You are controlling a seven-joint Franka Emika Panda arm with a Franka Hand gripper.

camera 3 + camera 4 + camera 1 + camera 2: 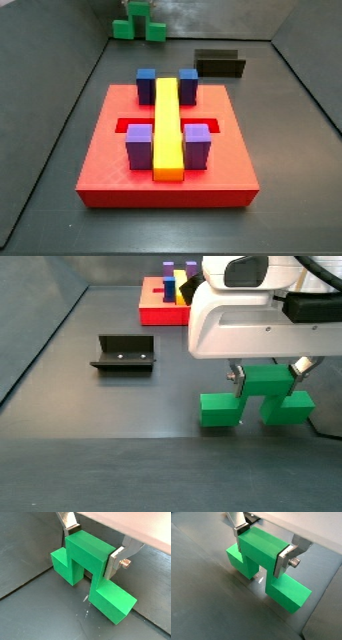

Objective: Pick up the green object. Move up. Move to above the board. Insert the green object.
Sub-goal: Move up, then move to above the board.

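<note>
Now – green object (90, 562) centre cube between pincer (93, 544) fingers.

Robot lab test cell: dark walled floor (54, 150), fixture (123, 354), jaws of the gripper (266, 374) over it.

Gripper (269, 368) straddling green object (257, 397), seemingly clamped, just above floor.

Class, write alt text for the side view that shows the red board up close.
A red board fills the foreground, carrying a long yellow bar flanked by four blue-purple blocks. Far behind, the green object hangs just above the dark floor, the gripper at its top; a dark fixture stands nearby.
</note>
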